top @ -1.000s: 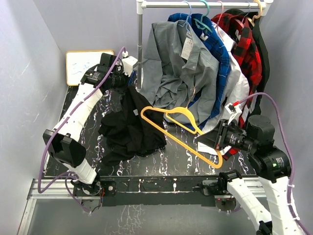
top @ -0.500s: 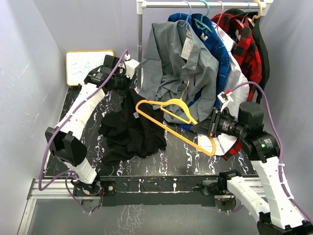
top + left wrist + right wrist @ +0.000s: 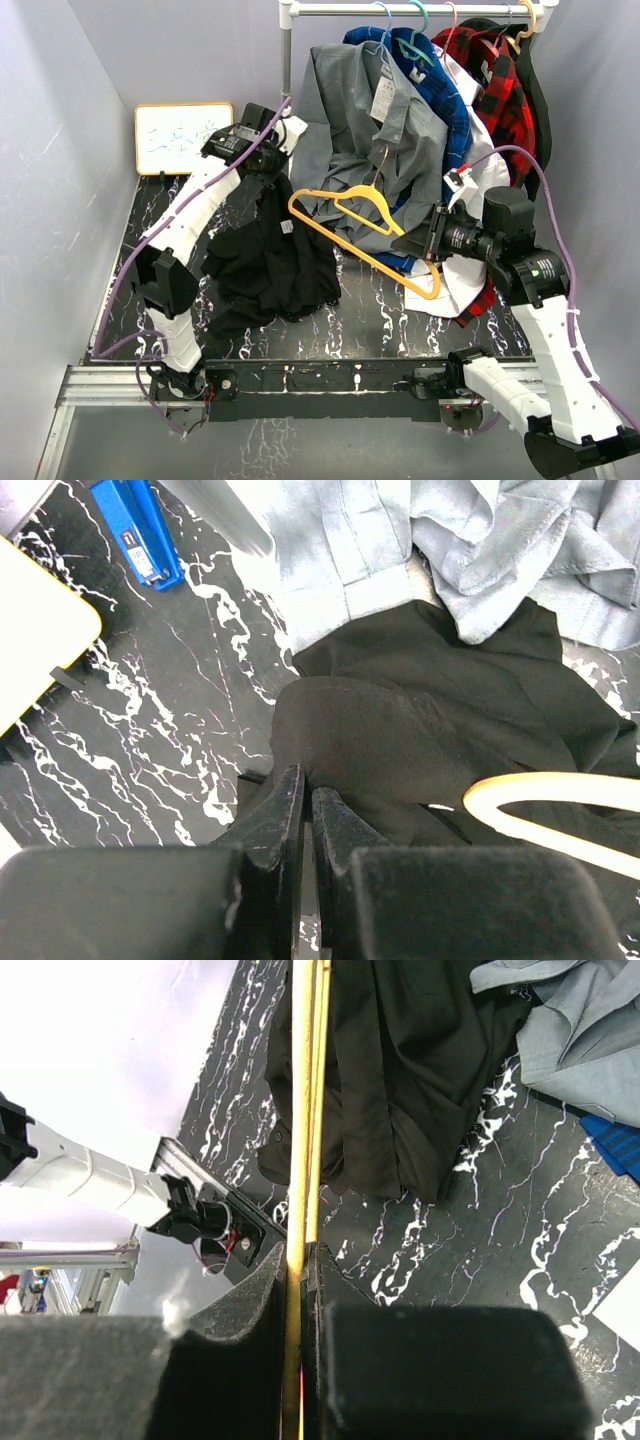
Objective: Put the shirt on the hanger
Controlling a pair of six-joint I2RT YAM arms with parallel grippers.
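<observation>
The right gripper (image 3: 303,1255) pinches the hanger (image 3: 308,1110), its bar pointing left to the shirt (image 3: 270,260), apparently clamped by the left gripper (image 3: 307,782).

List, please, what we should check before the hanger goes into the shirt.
1. Left gripper shut on shirt: ok.
2. Right gripper shut on hanger: ok.
3. Hanger end by the shirt: ok, it hovers over the black cloth.
4. Shirt hanging free: not ok, most lies heaped on the table.
5. Collar opening facing hanger: cannot tell, folds hide it.
6. Hanger hook clear of grey shirt: cannot tell.
</observation>
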